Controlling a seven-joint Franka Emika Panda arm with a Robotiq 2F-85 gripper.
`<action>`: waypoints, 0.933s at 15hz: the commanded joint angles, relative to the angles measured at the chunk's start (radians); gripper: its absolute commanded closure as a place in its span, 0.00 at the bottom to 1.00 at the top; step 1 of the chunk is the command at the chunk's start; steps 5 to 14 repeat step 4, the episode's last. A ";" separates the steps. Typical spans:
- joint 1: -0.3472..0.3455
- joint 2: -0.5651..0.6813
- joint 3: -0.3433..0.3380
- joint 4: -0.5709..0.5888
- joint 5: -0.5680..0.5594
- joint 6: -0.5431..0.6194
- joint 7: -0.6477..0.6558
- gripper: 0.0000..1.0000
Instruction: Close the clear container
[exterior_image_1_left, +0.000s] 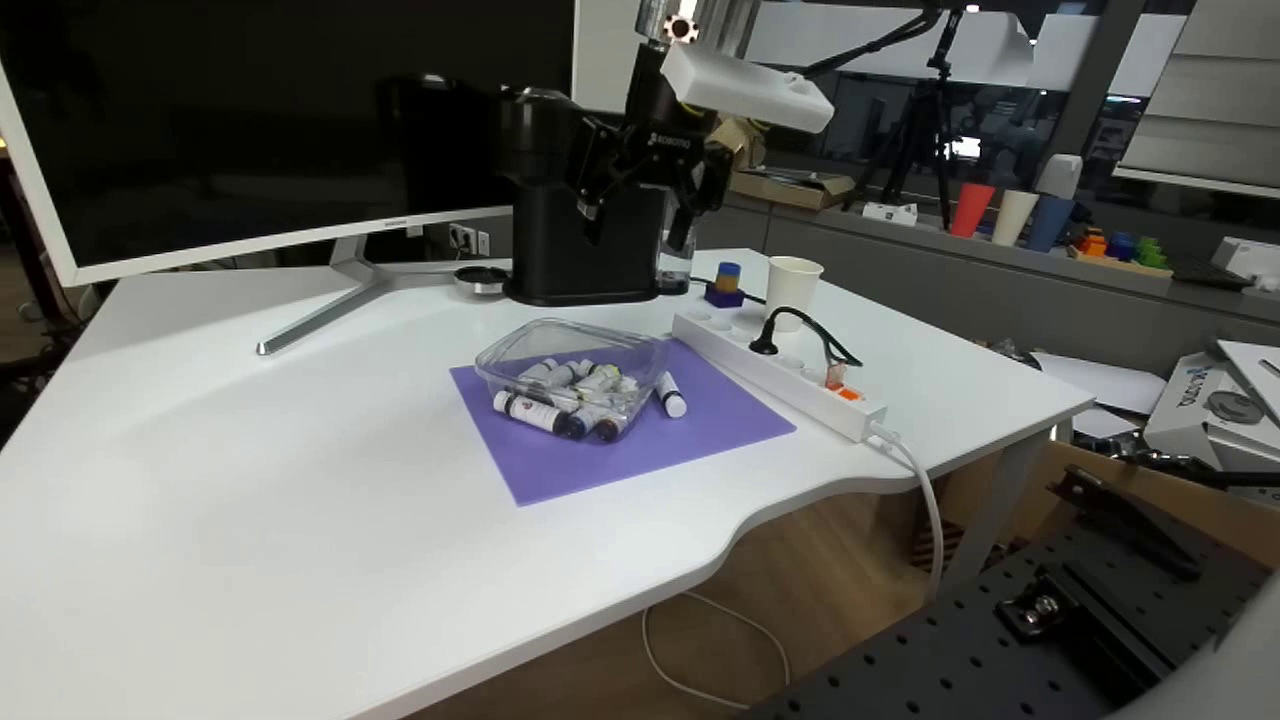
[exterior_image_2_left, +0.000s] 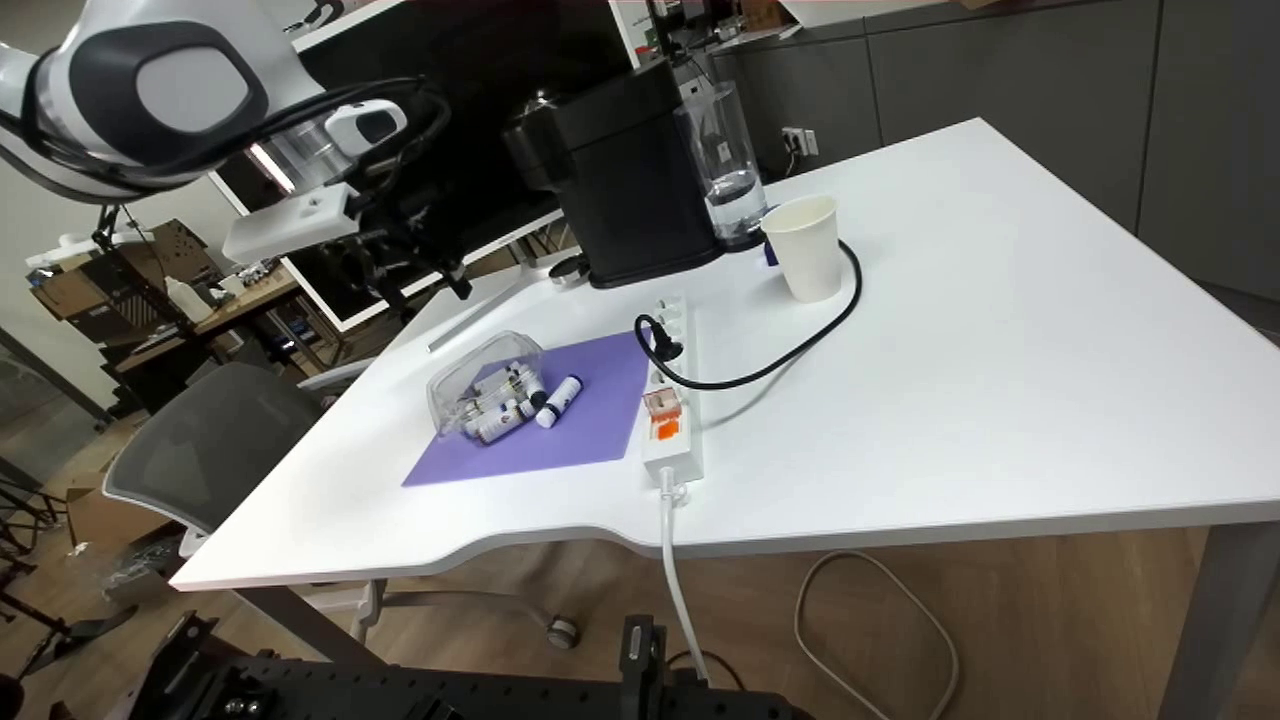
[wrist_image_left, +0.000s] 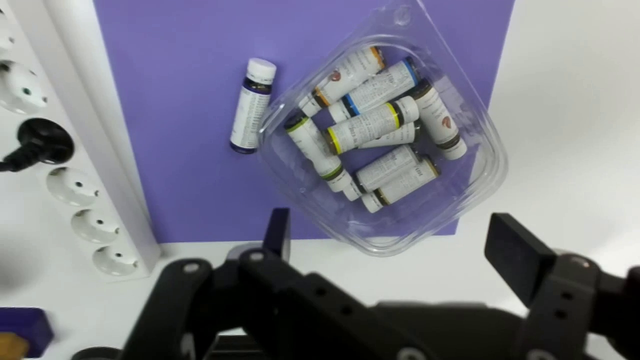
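In the wrist view, we see the black two-fingered gripper (wrist_image_left: 397, 242) nearest, spread wide, holding nothing. At twelve o'clock beyond, the clear shallow plastic container (wrist_image_left: 484, 175) sits mostly on a flat purple sheet (wrist_image_left: 180, 165). Between its nine and ten lies a loose cylindrical white-capped vial (wrist_image_left: 251, 112); farther, at nine, a long white power strip (wrist_image_left: 86, 161).

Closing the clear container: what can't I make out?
Clear container: corner cut off by wrist view's top edge.
Buried vial: partly hidden by the yellow-banded vial, wrist view.
Loose vial: label print too small, wrist view.
Paper cup: inside bottom hidden by its wall, both exterior views.
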 joint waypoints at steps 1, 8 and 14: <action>-0.025 -0.077 -0.025 -0.048 -0.180 -0.040 0.265 0.00; -0.080 -0.102 0.007 -0.043 -0.320 -0.124 0.472 0.00; -0.080 -0.102 0.007 -0.043 -0.320 -0.124 0.472 0.00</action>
